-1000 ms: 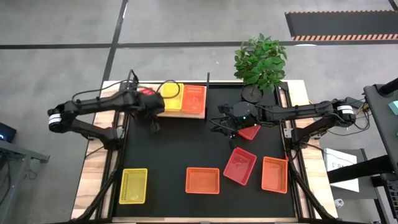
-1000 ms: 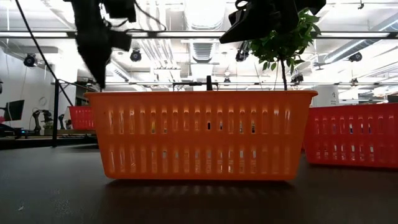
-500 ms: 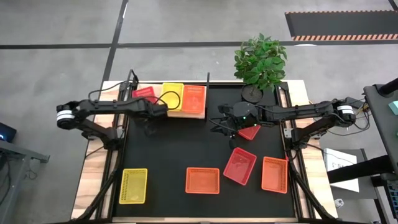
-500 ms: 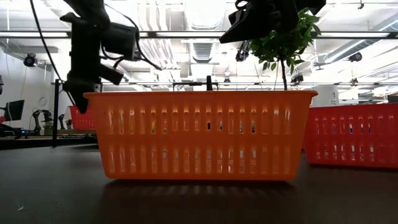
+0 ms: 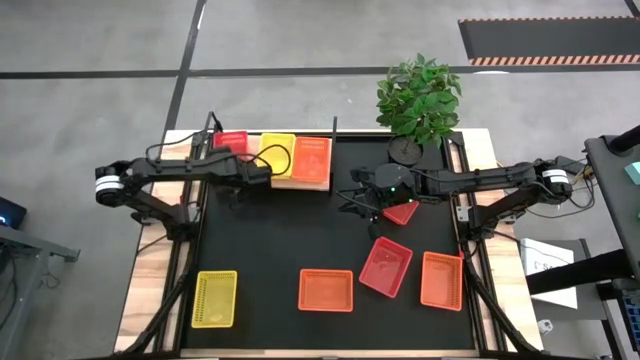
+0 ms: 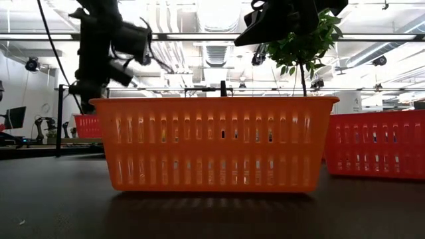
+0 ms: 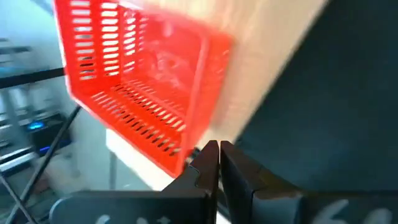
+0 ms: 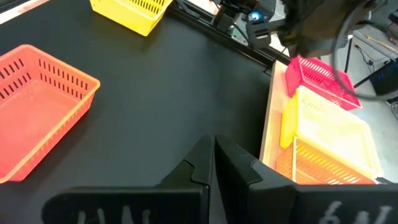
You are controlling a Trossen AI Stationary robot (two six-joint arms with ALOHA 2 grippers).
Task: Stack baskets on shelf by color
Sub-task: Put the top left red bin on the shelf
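The light-wood shelf (image 5: 290,182) lies at the far left of the black mat. On it a red basket (image 5: 230,143), a yellow basket (image 5: 277,155) and an orange basket (image 5: 312,160) stand side by side on their bottoms. My left gripper (image 5: 233,200) is shut and points down above the shelf's near left edge, just beside the red basket (image 7: 143,81), with nothing between its fingers. My right gripper (image 5: 360,202) hangs shut and empty over the middle of the mat. A second red basket (image 5: 402,212) lies on the mat under the right arm.
On the near half of the mat lie a yellow basket (image 5: 215,298), an orange one (image 5: 326,290), a tilted red one (image 5: 386,266) and another orange one (image 5: 442,280). A potted plant (image 5: 418,100) stands at the far edge. Bare mat lies between the shelf and the near baskets.
My left gripper has sunk a little and turned about its wrist, drawing back toward the table's left edge and uncovering the red basket on the shelf. It has stayed shut. The right arm has kept still.
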